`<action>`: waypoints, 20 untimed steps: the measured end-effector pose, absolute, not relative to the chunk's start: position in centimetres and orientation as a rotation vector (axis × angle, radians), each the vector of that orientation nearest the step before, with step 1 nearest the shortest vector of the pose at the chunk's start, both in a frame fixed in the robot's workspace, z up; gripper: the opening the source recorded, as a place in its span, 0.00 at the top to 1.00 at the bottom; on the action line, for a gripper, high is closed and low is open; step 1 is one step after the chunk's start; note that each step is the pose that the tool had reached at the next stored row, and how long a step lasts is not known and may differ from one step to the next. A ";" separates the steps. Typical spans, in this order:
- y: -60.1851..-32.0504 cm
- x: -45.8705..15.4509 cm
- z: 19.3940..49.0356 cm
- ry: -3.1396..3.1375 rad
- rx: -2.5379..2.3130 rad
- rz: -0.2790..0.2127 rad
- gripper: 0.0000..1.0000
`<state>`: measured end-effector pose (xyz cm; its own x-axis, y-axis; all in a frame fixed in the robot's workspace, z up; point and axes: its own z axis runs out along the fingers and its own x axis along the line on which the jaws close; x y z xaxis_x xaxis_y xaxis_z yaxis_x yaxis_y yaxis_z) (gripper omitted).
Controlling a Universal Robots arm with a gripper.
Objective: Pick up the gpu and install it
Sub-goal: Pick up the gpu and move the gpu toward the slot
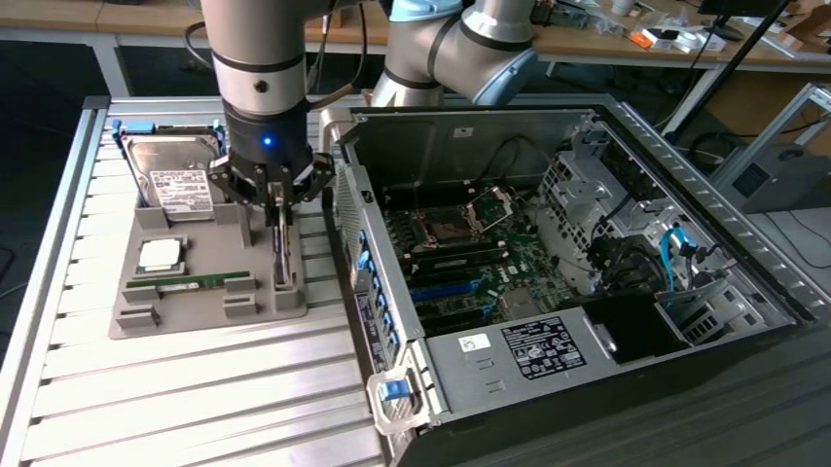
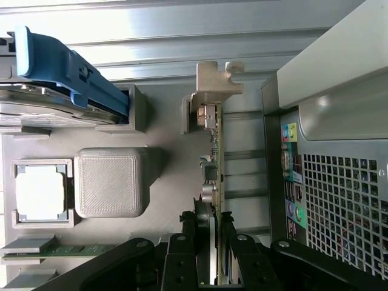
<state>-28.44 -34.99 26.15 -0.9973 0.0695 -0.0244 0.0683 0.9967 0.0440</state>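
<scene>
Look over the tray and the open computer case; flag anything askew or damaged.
Nothing stands out. The graphics card stands on edge in the tray, the gripper clamped on it; hard drive, processor and memory stick sit squarely in their holders.

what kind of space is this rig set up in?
Probably a robotics lab or test cell: an open PC case on a slatted aluminium table, a grey parts fixture holding components beside it, and cluttered wooden benches behind.

A ribbed metal table point(image 1: 195, 389) stands before cluttered wooden desks point(image 1: 585, 44); the floor point(image 1: 33, 126) looks dark, perhaps carpet.
</scene>
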 end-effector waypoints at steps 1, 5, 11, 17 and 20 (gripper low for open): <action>-35.0 -28.4 26.2 3.113 0.107 0.067 0.73; -35.0 -28.4 26.3 3.113 0.107 0.068 0.73; -35.0 -28.4 26.4 3.113 0.107 0.069 0.73; -35.0 -28.4 26.6 3.113 0.107 0.070 0.73; -35.0 -28.4 26.6 3.113 0.107 0.071 0.73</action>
<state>-28.44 -35.00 26.62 -0.9973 0.0695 -0.0242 0.0683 0.9966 0.0465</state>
